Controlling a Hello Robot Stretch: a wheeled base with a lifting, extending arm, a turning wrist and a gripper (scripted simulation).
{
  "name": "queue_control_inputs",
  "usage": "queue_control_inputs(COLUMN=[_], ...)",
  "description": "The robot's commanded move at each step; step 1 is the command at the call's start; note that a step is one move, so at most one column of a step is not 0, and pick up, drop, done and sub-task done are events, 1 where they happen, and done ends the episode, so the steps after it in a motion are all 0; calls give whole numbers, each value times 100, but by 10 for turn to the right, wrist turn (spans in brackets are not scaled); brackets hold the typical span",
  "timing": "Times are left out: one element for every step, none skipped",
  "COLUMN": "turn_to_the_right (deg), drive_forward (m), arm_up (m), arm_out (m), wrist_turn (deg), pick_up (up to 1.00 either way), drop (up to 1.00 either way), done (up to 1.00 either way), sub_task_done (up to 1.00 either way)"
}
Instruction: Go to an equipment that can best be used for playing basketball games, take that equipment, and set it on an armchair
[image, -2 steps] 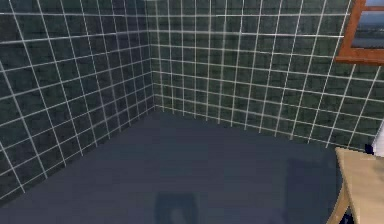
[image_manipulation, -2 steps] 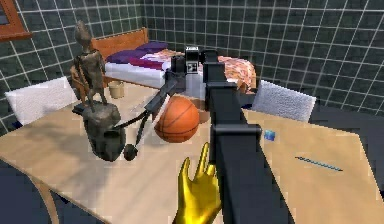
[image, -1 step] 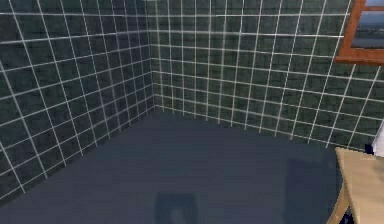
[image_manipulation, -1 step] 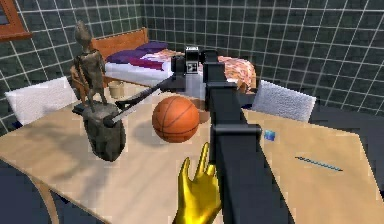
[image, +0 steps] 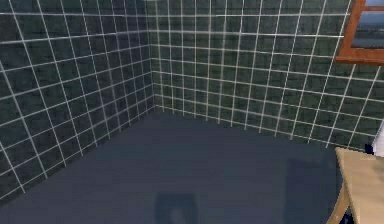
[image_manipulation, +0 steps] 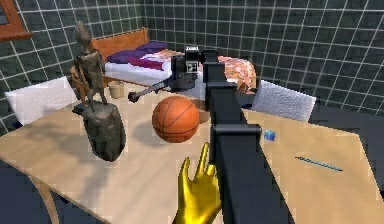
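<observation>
ok, fwd view: dark green tiled walls (image: 90, 70) meet in a corner. blue-grey floor (image: 200, 160) below. wood-framed window (image: 365, 35) top right, a table corner (image: 362, 185) btm right.

arm side view now: big wooden table (image_manipulation: 330, 195) across the btm, bed (image_manipulation: 140, 55) w/ a purple-red cover beyond it, by the tiles. arm (image_manipulation: 235, 140) comes up from the btm edge over the tabletop. left chair back (image_manipulation: 40, 98) and right chair back (image_manipulation: 282, 100) are both white, at the table's far side. brown figure statue (image_manipulation: 90, 70) on a dark base stands on the table's left part.

basketball (image_manipulation: 176, 118) sits on the table, just left of the arm and right of the statue. gripper (image_manipulation: 150, 90) is beyond the ball, fingers pointing left. can't tell if they're spread or pressed together, and can't tell if it's got anything.

yellow hand-shaped ornament (image_manipulation: 198, 192) is near the btm edge beside the arm. small cup (image_manipulation: 117, 90) past the statue. blue pen (image_manipulation: 320, 163) on the table's right.
</observation>
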Motion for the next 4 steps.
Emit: queue_control_inputs(turn_to_the_right=[0, 0, 0, 0], drive_forward=[0, 0, 0, 0], arm_up=[0, -20, 0, 10], arm_out=[0, 0, 0, 0], wrist_turn=[300, 0, 0, 0], pick_up=[0, 0, 100, 0], drop=[0, 0, 0, 0], done=[0, 0, 0, 0], sub_task_done=[0, 0, 0, 0])
